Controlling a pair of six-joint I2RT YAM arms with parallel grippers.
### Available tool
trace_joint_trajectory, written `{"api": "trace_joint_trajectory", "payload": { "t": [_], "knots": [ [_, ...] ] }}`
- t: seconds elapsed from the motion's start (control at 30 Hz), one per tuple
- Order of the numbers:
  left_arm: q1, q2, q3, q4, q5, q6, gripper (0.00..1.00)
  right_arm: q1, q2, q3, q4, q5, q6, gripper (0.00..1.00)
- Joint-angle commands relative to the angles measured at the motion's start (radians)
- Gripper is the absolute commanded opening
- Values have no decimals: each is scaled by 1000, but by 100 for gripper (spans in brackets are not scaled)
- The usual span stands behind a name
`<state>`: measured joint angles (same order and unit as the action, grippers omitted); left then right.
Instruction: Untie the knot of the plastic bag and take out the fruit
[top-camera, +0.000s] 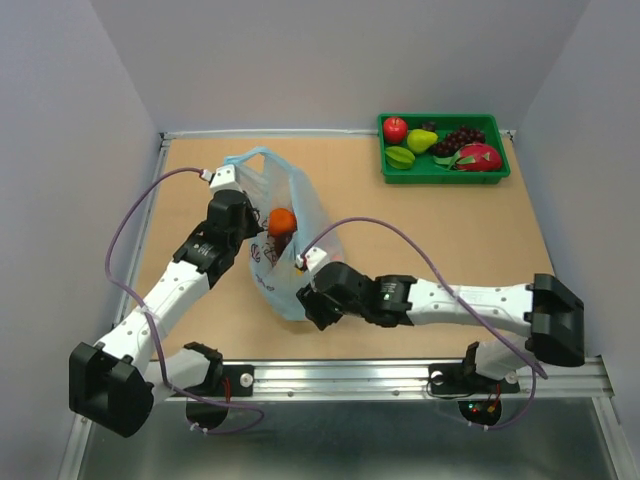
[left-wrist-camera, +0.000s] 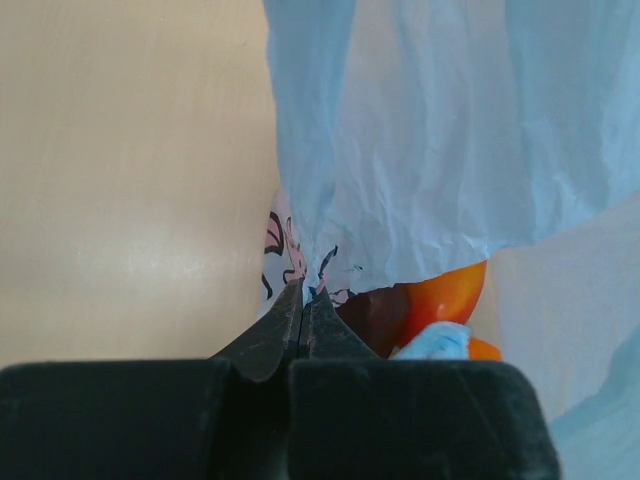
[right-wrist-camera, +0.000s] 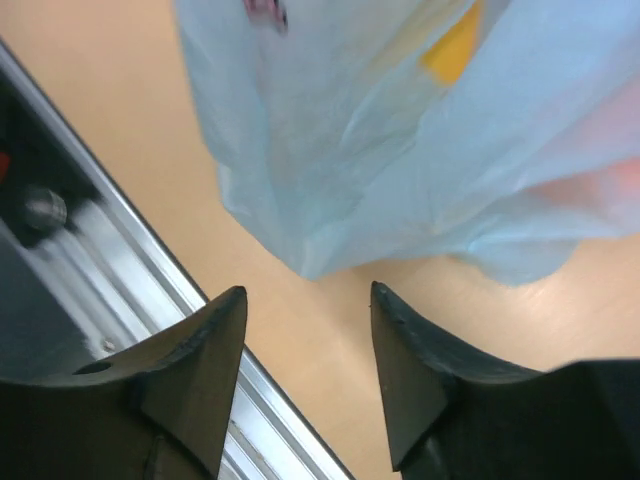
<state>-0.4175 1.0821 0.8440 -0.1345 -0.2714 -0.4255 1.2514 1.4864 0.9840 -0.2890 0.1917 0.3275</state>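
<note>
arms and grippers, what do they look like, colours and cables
The left arm and the right arm have white links with black joint housings. A thin lilac cable loops from each wrist back to the base. The left gripper and right gripper have matte black tapered fingers.

1 plastic bag (top-camera: 312, 212), 1 orange fruit (top-camera: 282, 220), 1 green tray (top-camera: 445, 178) holding 6 fruits (top-camera: 395, 128) (top-camera: 421, 140) (top-camera: 400, 157) (top-camera: 462, 138) (top-camera: 478, 156).

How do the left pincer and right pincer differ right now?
The left pincer is shut; the right pincer is open. The left pinches the edge of the plastic bag, beside an orange fruit; the right holds nothing, the bag's lower corner lying just beyond its tips. The right sits near the metal rail; the left sits farther in. Both are black and point at the bag.
</note>
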Motion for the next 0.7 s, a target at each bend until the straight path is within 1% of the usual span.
{"api": "trace_joint_trajectory", "payload": {
  "t": [0.0,0.13,0.23,0.27,0.3,0.33,0.37,0.43,0.5,0.57,0.63,0.67],
  "knots": [
    [-1,-48,-19,-20,43,30,0,0,-118,169,41,103,-37,61],
    [-1,-91,-55,-22,57,45,0,2,-84,292,34,144,-102,62],
    [-1,-106,-74,-16,60,50,0,0,7,387,36,182,-151,62],
    [-1,-106,-75,-17,60,53,0,0,37,407,37,225,-175,61],
    [-1,-109,-75,-17,55,57,0,-12,96,451,39,247,-185,61],
    [-1,-111,-75,-17,52,59,0,-24,97,468,40,262,-194,61],
    [-1,-111,-75,-17,44,60,0,-38,150,501,43,279,-197,59],
    [-1,-117,-75,-19,37,62,0,-91,199,510,53,301,-186,58],
    [-1,-122,-79,-23,21,64,0,-147,238,471,56,359,-148,55],
    [-1,-126,-79,-31,-1,64,0,-177,230,409,54,414,-95,53],
    [-1,-122,-77,-36,-20,64,0,-222,190,310,57,417,-41,52],
    [-1,-120,-74,-42,-34,64,0,-239,145,192,56,417,17,52]
  ]
}}
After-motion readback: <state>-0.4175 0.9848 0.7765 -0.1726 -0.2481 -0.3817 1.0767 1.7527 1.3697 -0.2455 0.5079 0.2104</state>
